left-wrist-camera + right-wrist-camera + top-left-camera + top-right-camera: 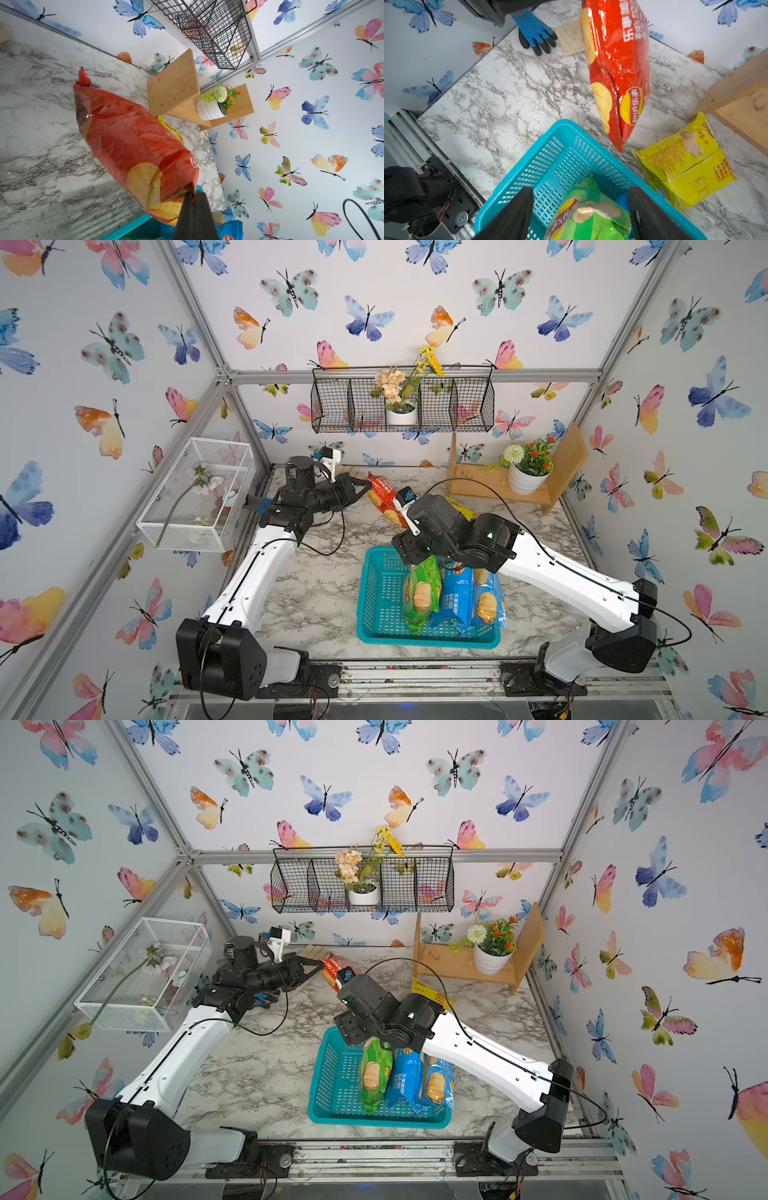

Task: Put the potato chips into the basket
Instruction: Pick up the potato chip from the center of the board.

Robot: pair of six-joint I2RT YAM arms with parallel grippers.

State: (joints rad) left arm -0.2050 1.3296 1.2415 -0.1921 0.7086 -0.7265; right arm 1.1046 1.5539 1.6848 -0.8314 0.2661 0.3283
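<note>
My left claw (192, 192) clamps the red chip bag (133, 141) above the marble surface (316, 593). My right claw (580, 189) gapes, released, over the teal basket (550, 149) at lower centre. Butterfly walls (415, 302) surround.

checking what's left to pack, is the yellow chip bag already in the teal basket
No, the yellow bag lies on the marble table beside the basket, outside its wall.

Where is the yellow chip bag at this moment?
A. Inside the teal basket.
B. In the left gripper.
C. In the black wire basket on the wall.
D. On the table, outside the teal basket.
D: the yellow bag lies on the table, outside the wall of the basket.
</note>
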